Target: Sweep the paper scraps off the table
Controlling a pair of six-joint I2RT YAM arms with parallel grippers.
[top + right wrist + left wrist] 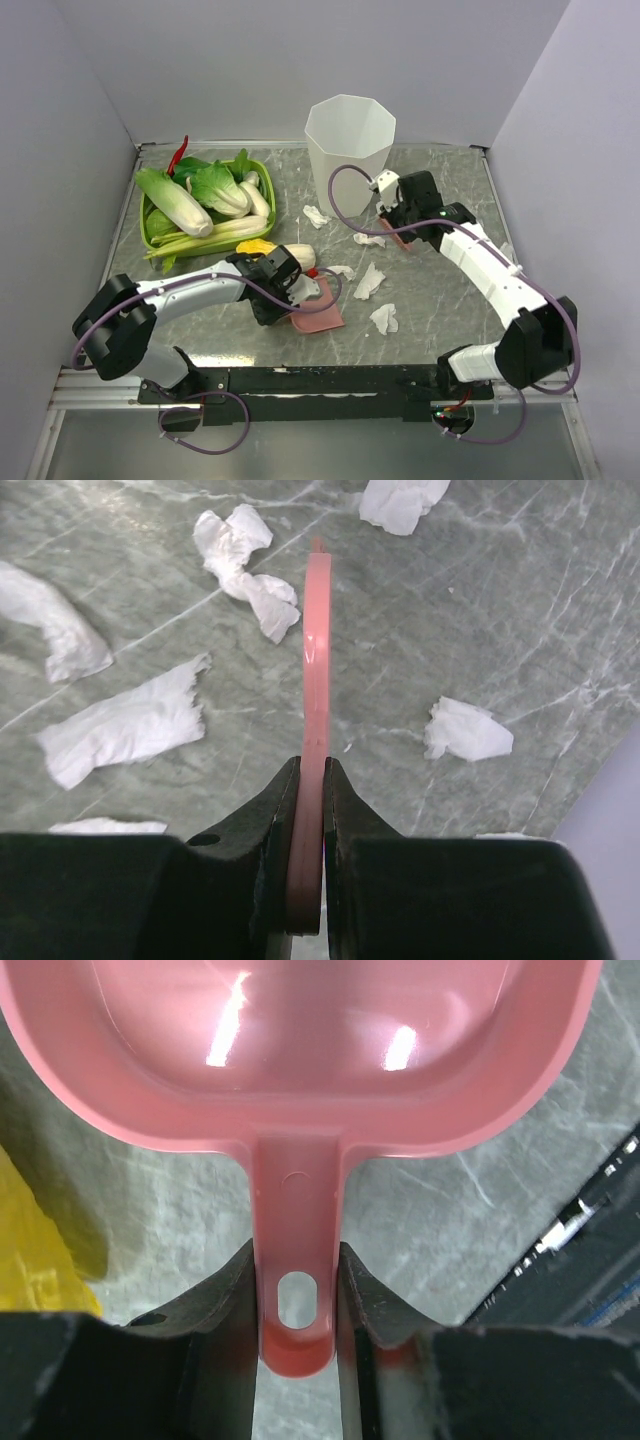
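Note:
Several white paper scraps lie on the grey marble table [450, 290]: by the bin [316, 215], at mid table [368, 281] and nearer the front [384, 318]. My left gripper [298, 288] is shut on the handle [296, 1260] of a pink dustpan [318, 315], whose pan [300, 1050] rests low over the table. My right gripper [398, 230] is shut on a thin pink sweeping tool [316, 660], seen edge-on, with its tip among scraps [245, 565] [125, 725] [465, 730].
A tall white ribbed bin [349, 140] stands at the back centre. A green tray [150, 232] of leafy cabbages sits at the back left. A yellow object [255, 247] and a white vegetable [303, 256] lie just behind my left gripper.

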